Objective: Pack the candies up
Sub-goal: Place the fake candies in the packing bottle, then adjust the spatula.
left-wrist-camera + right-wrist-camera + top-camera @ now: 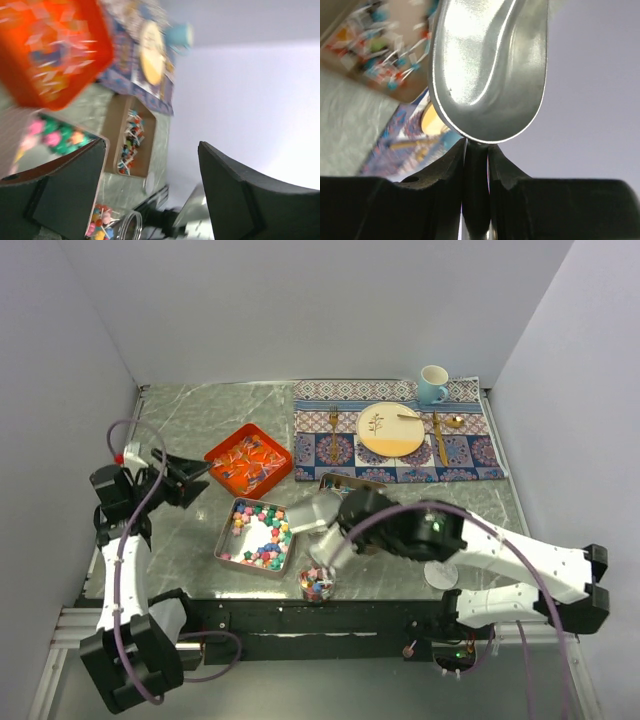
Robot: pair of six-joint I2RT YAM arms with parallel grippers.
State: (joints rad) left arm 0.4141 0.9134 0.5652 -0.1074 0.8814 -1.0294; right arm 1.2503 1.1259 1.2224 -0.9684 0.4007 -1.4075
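Chunky coloured candies [262, 533] fill a metal tray [225, 540] near the front. Slim wrapped candies [250, 460] lie in an orange tray [215, 458] behind it. A glass jar [318, 583] at the table's front edge holds a few sweets. My right gripper [335, 518] is shut on the handle of a metal scoop [310, 515], which hangs over the gap between the two metal trays. In the right wrist view the scoop bowl [487, 70] looks empty above that gripper [476, 150]. My left gripper [203, 475] is open and empty, just left of the orange tray [50, 50]; its fingers [65, 190] stand wide apart.
A second metal tray [350, 483] of stick sweets [129, 145] sits behind my right arm. At the back right a patterned placemat [470, 455] carries a plate [390, 430], mug [432, 385] and cutlery. A white disc [440, 575] lies beside the right arm.
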